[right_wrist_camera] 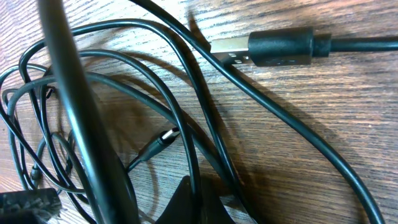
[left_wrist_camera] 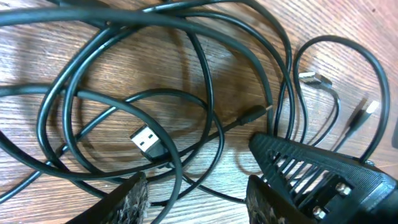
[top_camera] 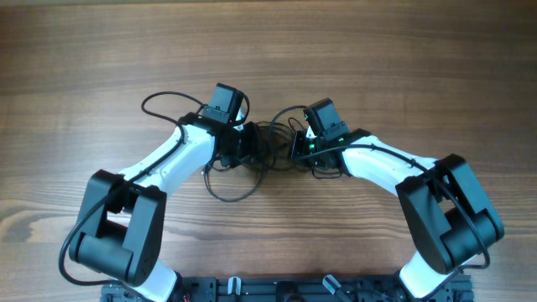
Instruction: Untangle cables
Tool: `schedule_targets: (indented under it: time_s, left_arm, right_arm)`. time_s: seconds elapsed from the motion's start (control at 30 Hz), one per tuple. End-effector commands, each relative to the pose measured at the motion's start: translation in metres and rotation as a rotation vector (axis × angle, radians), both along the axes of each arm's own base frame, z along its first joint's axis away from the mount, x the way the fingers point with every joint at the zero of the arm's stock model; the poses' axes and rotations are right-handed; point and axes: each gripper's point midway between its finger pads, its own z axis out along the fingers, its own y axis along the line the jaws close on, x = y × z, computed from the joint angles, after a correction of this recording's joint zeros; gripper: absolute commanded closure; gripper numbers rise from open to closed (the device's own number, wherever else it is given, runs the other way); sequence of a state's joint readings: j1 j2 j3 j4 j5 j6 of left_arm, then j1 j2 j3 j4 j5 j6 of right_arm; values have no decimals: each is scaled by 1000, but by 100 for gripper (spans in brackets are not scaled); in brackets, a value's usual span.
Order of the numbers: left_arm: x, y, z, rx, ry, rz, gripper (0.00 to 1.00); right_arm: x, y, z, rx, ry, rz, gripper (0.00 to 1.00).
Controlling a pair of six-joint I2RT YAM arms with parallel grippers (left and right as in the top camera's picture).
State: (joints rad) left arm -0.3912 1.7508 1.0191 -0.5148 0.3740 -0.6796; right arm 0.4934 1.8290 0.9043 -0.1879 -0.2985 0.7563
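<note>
A tangle of black cables [top_camera: 270, 144] lies mid-table between both arms. My left gripper [top_camera: 248, 144] is over its left side. In the left wrist view, the gripper [left_wrist_camera: 199, 200] is open, low over the wood, with one cable strand [left_wrist_camera: 180, 180] running between the fingers. A USB-A plug [left_wrist_camera: 147, 140] lies just ahead. My right gripper [top_camera: 299, 148] is at the tangle's right side. In the right wrist view its fingers [right_wrist_camera: 193, 202] meet in a point, shut on a black cable strand [right_wrist_camera: 194, 163]. Another USB-A plug [right_wrist_camera: 229, 50] lies ahead.
Loose cable loops reach out to the upper left [top_camera: 159, 101] and toward the front [top_camera: 231, 197]. Small connector ends [left_wrist_camera: 314, 78] [left_wrist_camera: 370, 107] lie on the wood. My right gripper's black body [left_wrist_camera: 323, 177] is close beside my left gripper. A cable hangs blurred, close to the right wrist camera [right_wrist_camera: 74, 124].
</note>
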Motion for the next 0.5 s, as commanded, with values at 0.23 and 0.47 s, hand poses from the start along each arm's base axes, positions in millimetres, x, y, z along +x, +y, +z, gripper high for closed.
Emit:
schedule_targets:
  time_s: [0.23, 0.47]
  left_arm:
    - [-5, -9, -10, 89, -24, -27, 48]
    - [-13, -7, -30, 116, 29, -33, 51]
  right_arm:
    - [-4, -16, -16, -66, 28, -37, 95]
    - [-4, -16, -16, -66, 28, -36, 95]
